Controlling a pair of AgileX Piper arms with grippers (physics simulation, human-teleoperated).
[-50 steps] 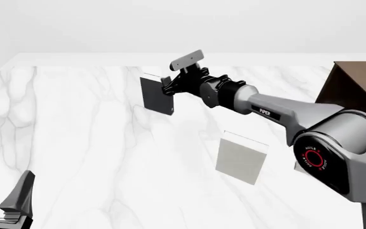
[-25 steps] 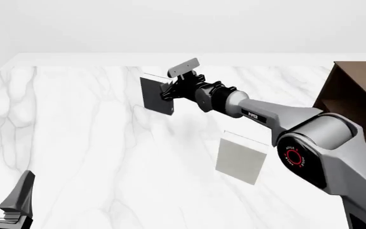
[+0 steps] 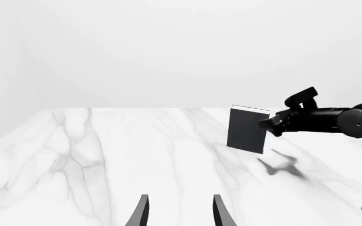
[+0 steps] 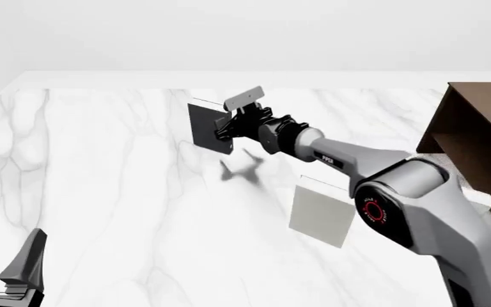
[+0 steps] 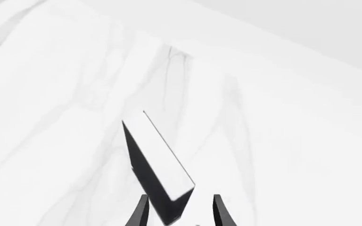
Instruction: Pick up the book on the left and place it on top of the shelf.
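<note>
Reaching farther than a moment ago, the right gripper [image 4: 225, 130] now has its open jaws around a corner of the small black book with white page edges [image 4: 209, 127]. It stands upright, long side up, well left of the dark brown wooden shelf [image 4: 475, 137]. The left gripper [image 3: 178, 213] rests open, far away.

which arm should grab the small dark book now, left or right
Right. The right gripper is already at the small dark-covered book, fingers either side of its edge in the right wrist view. The left gripper sits far back at the table's near-left corner.
</note>
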